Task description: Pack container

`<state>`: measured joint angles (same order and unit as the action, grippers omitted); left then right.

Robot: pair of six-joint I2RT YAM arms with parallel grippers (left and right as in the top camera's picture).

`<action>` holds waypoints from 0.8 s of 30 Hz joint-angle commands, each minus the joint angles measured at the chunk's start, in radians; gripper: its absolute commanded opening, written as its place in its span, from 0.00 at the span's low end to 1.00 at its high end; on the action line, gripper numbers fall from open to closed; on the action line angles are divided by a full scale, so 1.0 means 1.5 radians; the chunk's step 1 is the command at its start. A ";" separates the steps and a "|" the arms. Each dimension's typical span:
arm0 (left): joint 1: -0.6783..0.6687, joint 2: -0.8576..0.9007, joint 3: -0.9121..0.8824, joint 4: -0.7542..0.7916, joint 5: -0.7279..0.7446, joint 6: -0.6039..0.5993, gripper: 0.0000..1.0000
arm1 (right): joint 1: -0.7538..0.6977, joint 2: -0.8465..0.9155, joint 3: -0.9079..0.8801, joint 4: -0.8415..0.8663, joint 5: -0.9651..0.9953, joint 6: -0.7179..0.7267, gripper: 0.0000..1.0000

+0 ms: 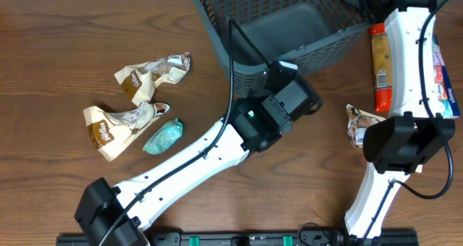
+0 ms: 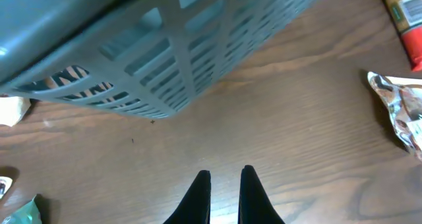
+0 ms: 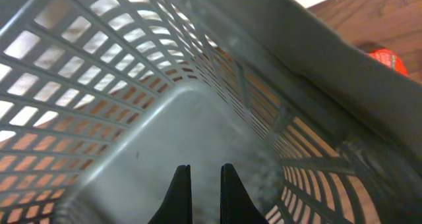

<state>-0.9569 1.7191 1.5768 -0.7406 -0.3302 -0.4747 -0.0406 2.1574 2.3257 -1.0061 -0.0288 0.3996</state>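
The container (image 1: 217,29), a big dark grey-blue lattice basket, stands at the table's far middle; its bare bottom (image 3: 171,138) holds nothing that I can see. My right gripper (image 3: 205,170) hangs inside it near the right wall, shut and holding nothing. My left gripper (image 2: 225,174) hovers well above bare wood just in front of the basket's near corner (image 2: 171,105), shut and holding nothing. Two brown-and-white snack packets (image 1: 152,76) (image 1: 119,126) and a teal one (image 1: 162,136) lie at the left.
A crumpled packet (image 1: 356,123) (image 2: 402,109) lies right of my left gripper. A long orange-red package (image 1: 380,65) and a blue-white one (image 1: 443,79) lie at the far right, partly behind the right arm (image 1: 409,72).
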 commanded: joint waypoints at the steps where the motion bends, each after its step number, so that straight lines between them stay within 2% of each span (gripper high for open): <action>1: 0.024 -0.001 -0.003 0.004 -0.021 -0.006 0.06 | -0.003 0.002 0.010 -0.013 0.012 -0.037 0.01; 10: 0.079 -0.001 -0.003 0.027 -0.020 0.027 0.06 | -0.003 0.002 0.010 -0.040 0.012 -0.055 0.01; 24: 0.110 0.000 -0.003 0.069 -0.021 0.067 0.06 | -0.020 0.002 0.010 -0.118 0.025 -0.061 0.01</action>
<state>-0.8070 1.7187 1.5768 -0.6460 -0.3435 -0.4103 -0.0521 2.1574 2.3280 -1.1538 -0.0235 0.3271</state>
